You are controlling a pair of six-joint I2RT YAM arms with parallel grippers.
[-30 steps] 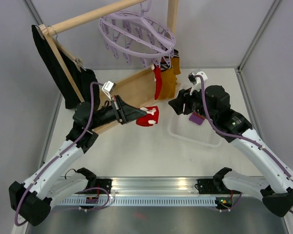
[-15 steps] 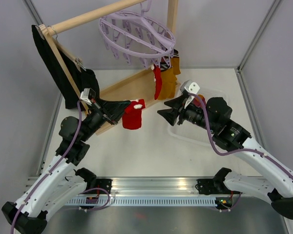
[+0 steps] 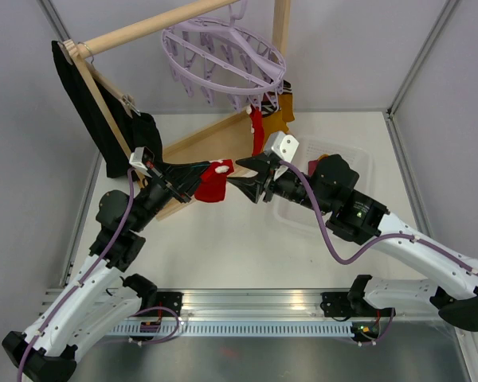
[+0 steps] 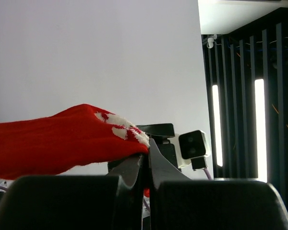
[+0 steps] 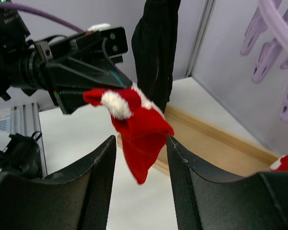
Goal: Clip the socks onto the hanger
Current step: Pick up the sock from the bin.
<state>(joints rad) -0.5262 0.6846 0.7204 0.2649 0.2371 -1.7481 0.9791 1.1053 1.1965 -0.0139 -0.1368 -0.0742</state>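
Changed: right gripper [image 3: 233, 173] has swung from over the clear tray [image 3: 358, 163] at 3 o'clock in to the middle of the top view, nearing the red sock [image 3: 213, 181]; the left arm has drawn back toward 9 o'clock, carrying the sock with it.
Red sock: red with white bits, in the air just left of centre, its white-flecked end pinched and the rest drooping.
Left gripper [image 3: 208, 170]: clamped tight on the sock's end.
Right gripper: jaws apart, both fingers still just short of the hanging sock [image 5: 139, 129], to its right.
Hanger [image 3: 223, 52]: lavender ring at 12 o'clock, hung from the wooden rack [image 3: 143, 30].
Clipped socks [image 3: 269, 126]: one red and one mustard, dangling from pegs at the ring's right edge.
Black garment [image 3: 88, 103]: on the rack at 10 o'clock.
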